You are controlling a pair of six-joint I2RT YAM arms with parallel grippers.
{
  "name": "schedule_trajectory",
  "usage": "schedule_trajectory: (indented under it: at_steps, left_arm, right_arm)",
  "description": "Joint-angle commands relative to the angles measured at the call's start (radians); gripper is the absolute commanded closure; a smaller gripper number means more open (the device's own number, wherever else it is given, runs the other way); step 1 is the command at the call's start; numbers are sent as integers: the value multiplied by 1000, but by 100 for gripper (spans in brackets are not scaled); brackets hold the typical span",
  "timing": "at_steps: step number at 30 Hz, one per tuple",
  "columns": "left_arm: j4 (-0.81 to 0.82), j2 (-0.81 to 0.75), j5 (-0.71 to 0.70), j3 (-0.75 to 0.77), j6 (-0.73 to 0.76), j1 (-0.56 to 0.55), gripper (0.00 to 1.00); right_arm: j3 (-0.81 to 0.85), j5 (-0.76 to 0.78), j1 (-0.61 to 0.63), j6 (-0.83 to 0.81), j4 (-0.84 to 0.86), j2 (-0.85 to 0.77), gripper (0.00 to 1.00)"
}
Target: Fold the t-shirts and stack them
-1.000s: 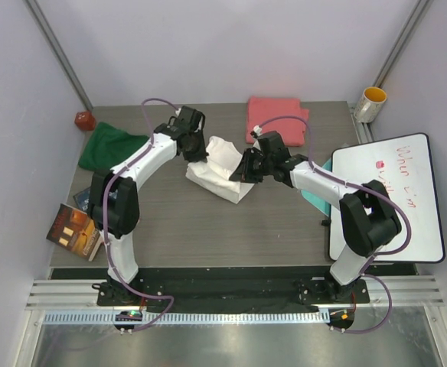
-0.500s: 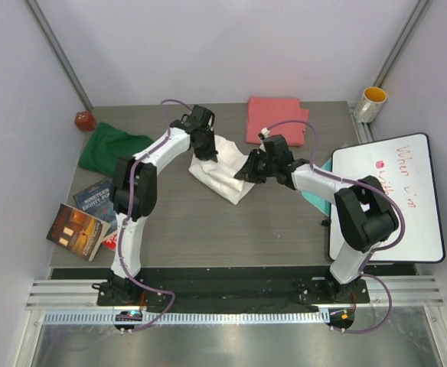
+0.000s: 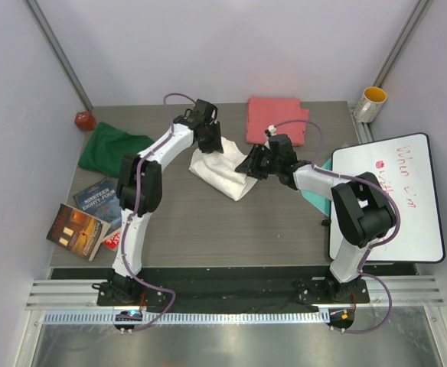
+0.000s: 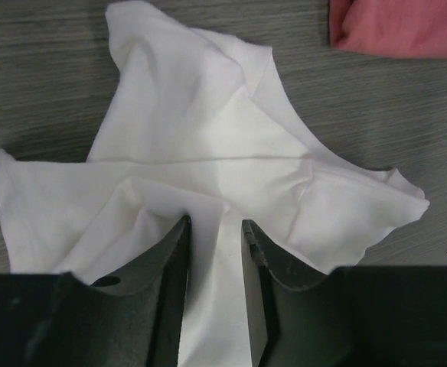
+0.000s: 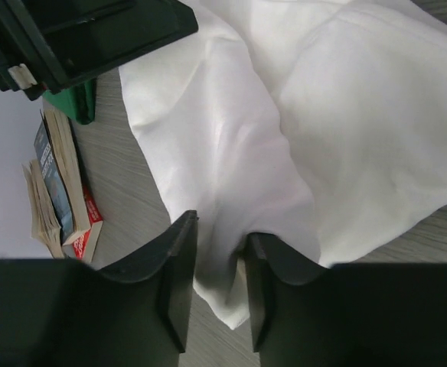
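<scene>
The white t-shirt lies bunched on the middle of the table. My left gripper is at its far left edge, partly open around a fold of the white cloth, with cloth between its jaws. My right gripper is at the shirt's right edge, and in its wrist view my right gripper is partly open around a hanging fold of the white t-shirt. The coral-pink t-shirt lies folded at the back. The dark green t-shirt lies crumpled at the left.
Books lie at the table's left front edge. A whiteboard lies at the right, with a teal sheet peeking from under it. A yellow mug stands at the back right. A small red object sits at the back left.
Both grippers have moved toward the back right, holding the white t-shirt. The shirt has been dragged that way and drawn together between them.
</scene>
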Motion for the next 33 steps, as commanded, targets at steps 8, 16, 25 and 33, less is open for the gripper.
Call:
schedule_trajectory:
  at_steps: [8, 16, 25, 33]
  left_arm:
    - [62, 59, -34, 102, -17, 16, 55]
    - [49, 94, -59, 144, -43, 26, 55]
    - [40, 13, -178, 59, -60, 69, 55]
    - [10, -179, -393, -89, -77, 95, 55]
  right_arm:
    - [-33, 16, -52, 86, 175, 60, 57]
    - [-65, -33, -121, 288, 316, 117, 57]
    - [-45, -20, -140, 400, 387, 108, 55]
    - [16, 25, -151, 488, 362, 120, 54]
